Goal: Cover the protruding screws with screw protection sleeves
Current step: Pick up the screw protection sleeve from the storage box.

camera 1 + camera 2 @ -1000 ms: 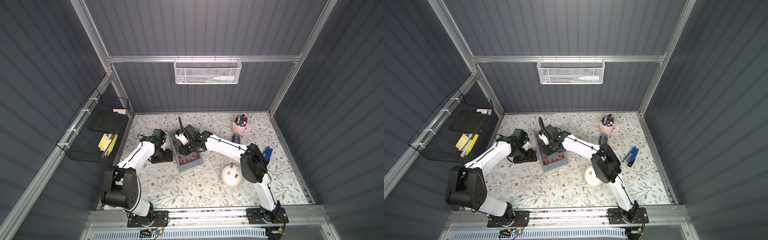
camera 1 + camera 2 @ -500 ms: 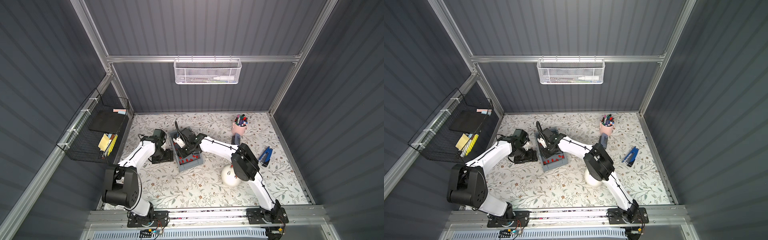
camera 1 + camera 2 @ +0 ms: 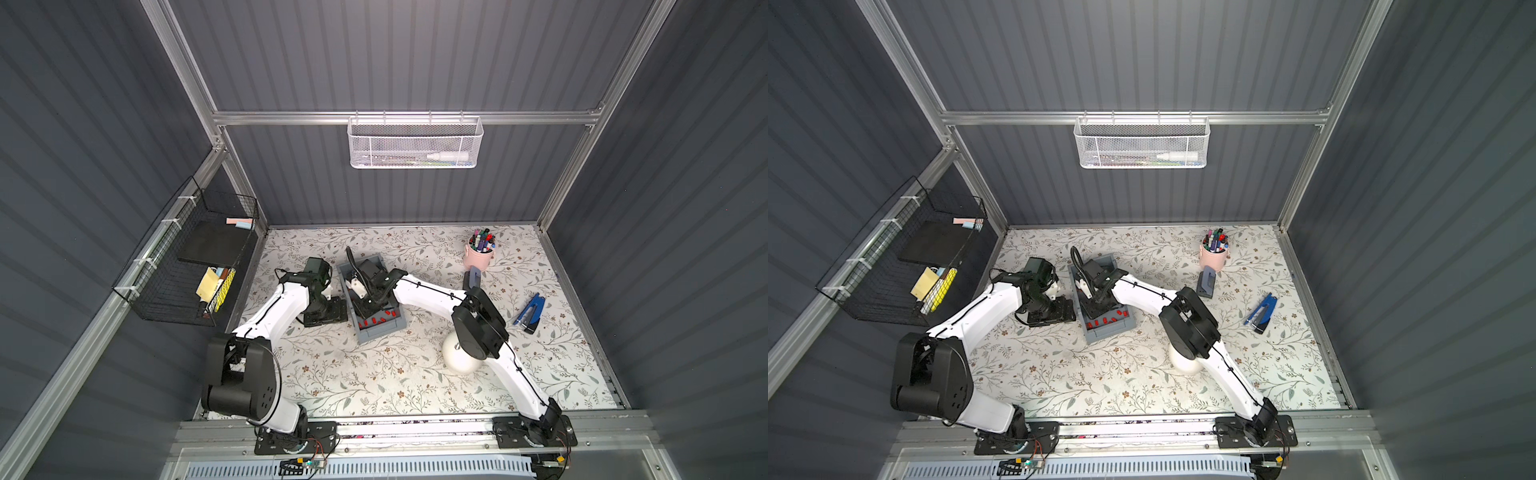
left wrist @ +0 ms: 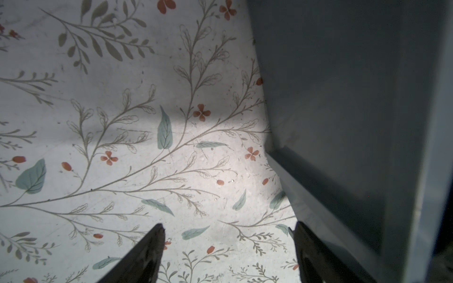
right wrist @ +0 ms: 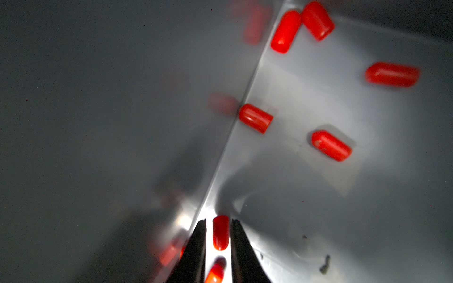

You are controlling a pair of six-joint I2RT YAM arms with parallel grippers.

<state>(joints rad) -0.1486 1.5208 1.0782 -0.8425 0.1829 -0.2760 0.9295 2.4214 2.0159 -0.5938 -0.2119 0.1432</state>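
Enclosure: dark grey ribbed walls; floral-print tabletop; white mesh basket on back wall; black wire basket on left wall.
Grey bin: sits on tabletop between both arms, left of centre; visible in both top views.
Screw protection sleeves: red, loose on bin floor, scattered toward near end.
Right gripper: reaches down inside bin; nearly closed; brackets one red sleeve lying close to bin wall; sliver of light along one finger, so firm clamp not confirmable; five more sleeves loose on bin floor ahead.
Left gripper: spread wide, empty; hangs low over tabletop, just beside bin's outer wall.
White dome: stands on tabletop well apart from bin, toward right side; partly hidden under right arm's elbow.
Protruding screws: on dome's upper face; only one small stud discernible beside elbow; rest hidden or too small to tell.
Other items: pink cup of marker pens at far right; dark grey block just beside cup; blue stapler near right wall.
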